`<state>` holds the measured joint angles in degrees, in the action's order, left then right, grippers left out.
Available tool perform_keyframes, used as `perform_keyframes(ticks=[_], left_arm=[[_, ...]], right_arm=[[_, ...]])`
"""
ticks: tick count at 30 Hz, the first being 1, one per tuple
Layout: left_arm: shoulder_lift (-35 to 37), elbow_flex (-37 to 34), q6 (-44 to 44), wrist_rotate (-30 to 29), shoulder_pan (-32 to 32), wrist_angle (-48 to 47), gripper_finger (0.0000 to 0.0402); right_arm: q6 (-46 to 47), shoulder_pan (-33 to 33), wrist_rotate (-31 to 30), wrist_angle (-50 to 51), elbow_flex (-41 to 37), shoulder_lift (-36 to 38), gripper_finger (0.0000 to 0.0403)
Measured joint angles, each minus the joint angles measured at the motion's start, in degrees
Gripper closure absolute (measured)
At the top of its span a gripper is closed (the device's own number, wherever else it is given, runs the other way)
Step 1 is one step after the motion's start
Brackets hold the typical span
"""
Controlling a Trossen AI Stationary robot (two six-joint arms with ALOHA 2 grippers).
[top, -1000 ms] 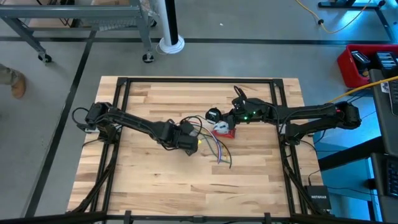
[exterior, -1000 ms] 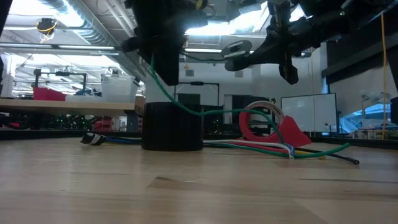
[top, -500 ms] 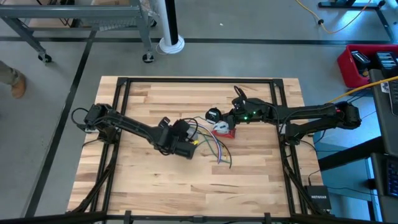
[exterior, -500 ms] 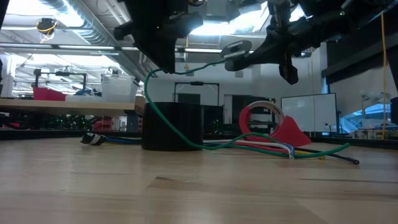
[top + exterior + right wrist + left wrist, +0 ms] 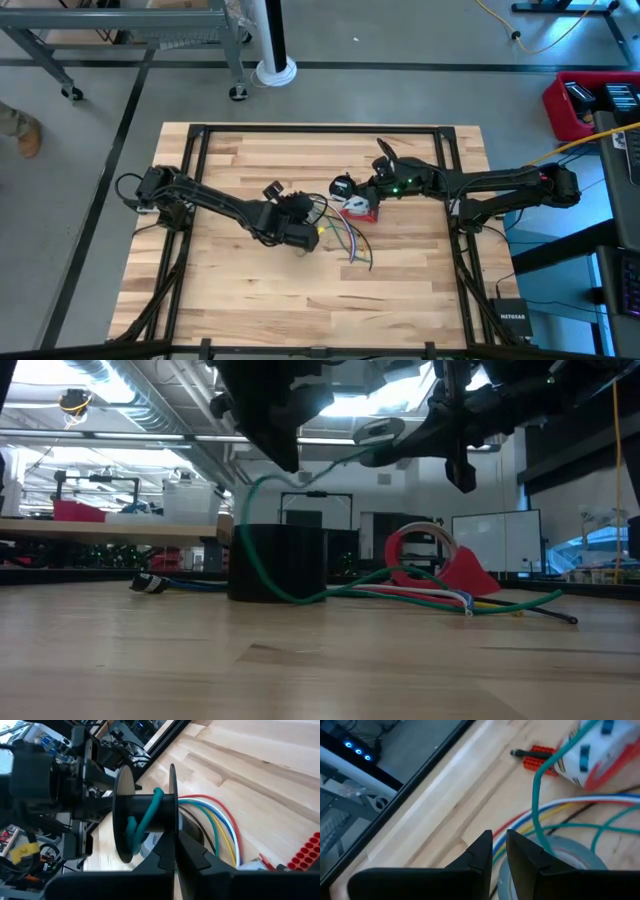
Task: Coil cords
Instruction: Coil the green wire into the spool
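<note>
A small black spool [image 5: 145,812] with two disc flanges hangs above the table's middle, held by my right gripper [image 5: 175,845]; green cord [image 5: 142,822] lies wound on its core. The same green cord [image 5: 250,530] runs from the spool [image 5: 378,432] across to my left gripper [image 5: 275,455], then drops in a slack loop to the table. My left gripper [image 5: 499,837] hovers over a grey tape roll [image 5: 570,862], its fingers nearly together. Red, white, blue and yellow cords [image 5: 350,242] lie loose on the wood. My left gripper has the green cord [image 5: 540,827] beside its fingers; the fingers hide the place of contact. It slants downward above the tape roll. The cord bends at the gripper: one stretch rises to the spool, the other hangs slack to the table. My right gripper pinches one flange of the spool at its rim [image 5: 171,832] between its two fingers. The fingers come nearly level from the table's right side. The spool is lifted clear, its axis about level.
A red honeycomb block [image 5: 537,760] and a white-and-red roll [image 5: 356,206] sit just right of the tape roll. Dark frame rails [image 5: 195,160] run along the table's sides. Bare wood lies toward the near edge [image 5: 300,310].
My left gripper has turned about its wrist while hovering in nearly the same spot over the tape roll. The green cord, earlier slanting straight down from it, now hangs in a slack loop in front of the tape roll, with a stretch reaching to the spool.
</note>
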<state>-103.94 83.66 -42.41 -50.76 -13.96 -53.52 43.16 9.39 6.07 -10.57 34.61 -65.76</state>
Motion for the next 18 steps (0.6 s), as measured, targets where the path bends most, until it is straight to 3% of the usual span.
perform_keyframes(ticks=[11, 18], left_arm=[[0.0, 0.0, -0.1, 3.6, 1.1, 3.3, 0.0353], [0.0, 0.0, -5.3, 14.1, 2.5, 3.2, 0.0353]], right_arm=[[-0.2, 0.0, 0.0, -0.4, 0.0, 0.0, 0.0400], [-0.5, 0.0, 0.0, -0.5, 0.0, 0.0, 0.0400]])
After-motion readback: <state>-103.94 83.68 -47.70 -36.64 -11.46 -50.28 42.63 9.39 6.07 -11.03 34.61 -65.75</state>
